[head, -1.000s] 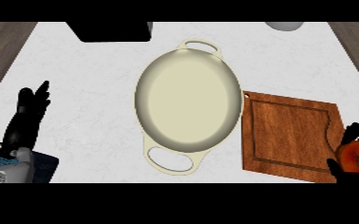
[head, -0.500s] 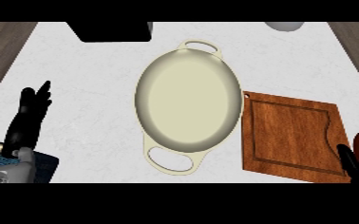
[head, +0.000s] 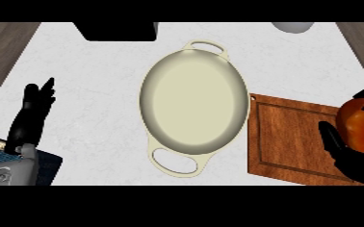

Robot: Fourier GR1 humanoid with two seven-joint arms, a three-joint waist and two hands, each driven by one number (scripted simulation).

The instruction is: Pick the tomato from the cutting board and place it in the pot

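— Orange-red at the right edge: that's the tomato [head: 353, 124], and the right hand [head: 341, 151] has its dark fingers curled up around it from below. It sits over the outer end of the cutting board [head: 295, 142], though most of it is cut off by the frame, so I'd only say it looks lifted rather than resting on the wood.

— So which step is this?

— The carry, I'd judge. The grasp seems made; the placing is not yet done, since the cream pot [head: 194, 102] shows nothing inside.

— And the other hand?

— The left hand [head: 33, 113] is at the left edge, fingers straight and pointing up, resting above the white worktop [head: 92, 77], its wrist close by a dark blue item.

— What does the next move call for?

— Taking the tomato leftward across the board and over the pot's near rim, which lies just beside the board's left edge, then lowering before opening the fingers. Farther off, a black box [head: 117, 31] and a grey vessel [head: 293, 26] stand at the back, out of the path.
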